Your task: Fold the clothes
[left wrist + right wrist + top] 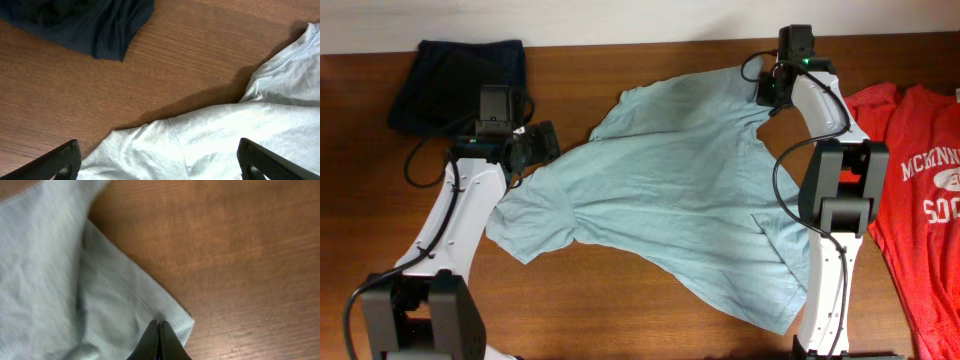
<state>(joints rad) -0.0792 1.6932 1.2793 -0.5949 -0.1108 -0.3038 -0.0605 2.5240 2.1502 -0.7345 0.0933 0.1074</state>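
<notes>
At mid surface (pixel 620 300) the grey T-shirt (pixel 670 190) lies rumpled, your right hand (pixel 159 326) pressed together on just its far corner, left hand (pixel 159 157) spread above the other sleeve, so pulling may slip that thin pinch; red shirt (pixel 920 190) and dark garment (pixel 460 80) crowd both sides.

You'll see the grey-teal T-shirt (pixel 670 190) is soft, matt, creased cloth, like the red T-shirt (pixel 920 220) and the dark navy garment (pixel 460 80) upper left. The table (pixel 620 305) is smooth wood-grain with a slight sheen. The left gripper (pixel 159 162) has matt black, finely textured fingers (pixel 55 162).
</notes>
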